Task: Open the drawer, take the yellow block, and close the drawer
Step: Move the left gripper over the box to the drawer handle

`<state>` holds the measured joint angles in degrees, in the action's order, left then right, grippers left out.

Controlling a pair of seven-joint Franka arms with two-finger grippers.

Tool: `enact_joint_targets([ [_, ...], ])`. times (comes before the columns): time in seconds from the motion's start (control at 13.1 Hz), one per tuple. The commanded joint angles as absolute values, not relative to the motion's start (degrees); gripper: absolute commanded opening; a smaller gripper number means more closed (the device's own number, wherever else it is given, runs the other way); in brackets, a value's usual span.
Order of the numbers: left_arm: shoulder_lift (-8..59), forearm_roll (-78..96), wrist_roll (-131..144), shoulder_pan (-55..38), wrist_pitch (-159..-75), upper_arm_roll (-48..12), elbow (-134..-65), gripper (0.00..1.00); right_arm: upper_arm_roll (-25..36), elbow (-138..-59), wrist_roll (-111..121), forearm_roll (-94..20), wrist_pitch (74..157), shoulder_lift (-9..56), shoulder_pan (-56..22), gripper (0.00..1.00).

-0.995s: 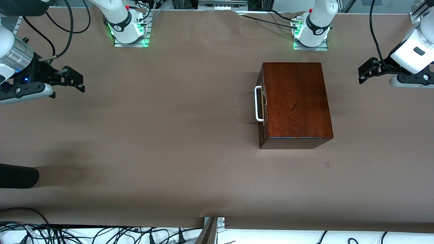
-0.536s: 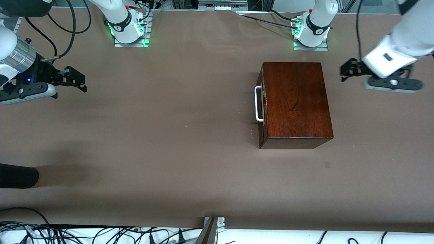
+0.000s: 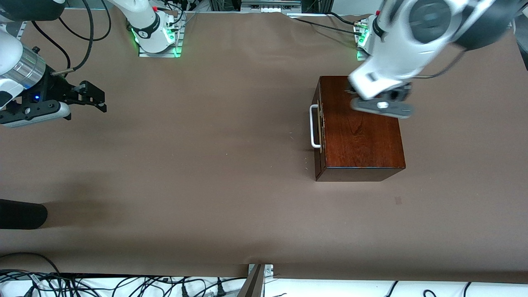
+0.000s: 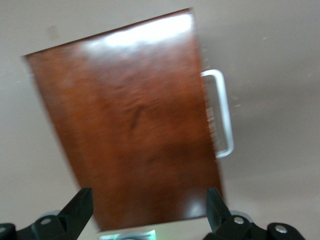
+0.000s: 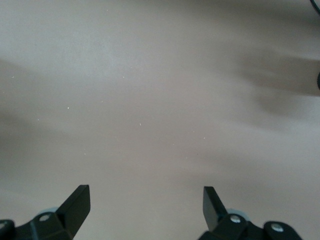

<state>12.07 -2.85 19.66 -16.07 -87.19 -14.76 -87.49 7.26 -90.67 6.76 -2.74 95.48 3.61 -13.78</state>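
The glossy mahogany box (image 3: 361, 132) stands on the table toward the left arm's end. Its drawer (image 3: 317, 128) is shut, with the white U-shaped handle (image 3: 314, 126) facing the right arm's end. The yellow block is hidden. My left gripper (image 3: 355, 91) is over the box's top and open and empty. The left wrist view shows the box top (image 4: 125, 125) and the handle (image 4: 222, 112) below the left gripper (image 4: 149, 210). My right gripper (image 3: 97, 99) waits over bare table at the right arm's end. It is open and empty in the right wrist view (image 5: 146, 205).
A dark rounded object (image 3: 20, 214) lies at the table's edge at the right arm's end, nearer the front camera. Cables (image 3: 123, 284) hang below the table's near edge. The arm bases (image 3: 156, 37) stand along the edge farthest from the camera.
My left arm has swung from the table's end to over the box top. My right gripper has barely moved. The drawer stays shut.
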Motion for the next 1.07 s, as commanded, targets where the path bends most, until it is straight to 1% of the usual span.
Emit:
enact_joint_targets([
  [0.0, 20.19, -2.55, 27.57, -22.04, -91.90, -14.41, -83.23, 1.00, 7.29, -90.18, 6.94, -3.69, 94.75, 3.69, -13.97, 1.00],
  [0.15, 22.93, -3.60, 31.37, -23.64, -97.36, -14.41, -83.75, 1.00, 7.38, -90.35, 6.60, -3.69, 94.66, 3.69, -13.97, 1.00],
  [0.46, 28.82, -9.21, 32.95, -26.89, -98.44, -14.41, -84.11, 1.00, 7.73, -90.44, 6.24, -3.78, 94.66, 3.69, -13.54, 1.00],
  [0.61, 29.70, -12.12, 37.07, -28.73, -98.87, -14.41, -86.21, 1.00, 7.73, -90.44, 6.15, -3.78, 94.66, 3.69, -13.54, 1.00],
  [0.84, 29.80, -14.05, 39.02, -29.36, -103.95, -14.41, -92.35, 1.00, 7.73, -90.53, 6.15, -3.78, 94.66, 3.69, -13.45, 1.00],
  [1.0, 30.14, -16.25, 40.95, -29.53, -105.64, -14.41, -94.47, 1.00, 7.73, -90.53, 6.07, -3.78, 94.57, 3.69, -13.45, 1.00],
])
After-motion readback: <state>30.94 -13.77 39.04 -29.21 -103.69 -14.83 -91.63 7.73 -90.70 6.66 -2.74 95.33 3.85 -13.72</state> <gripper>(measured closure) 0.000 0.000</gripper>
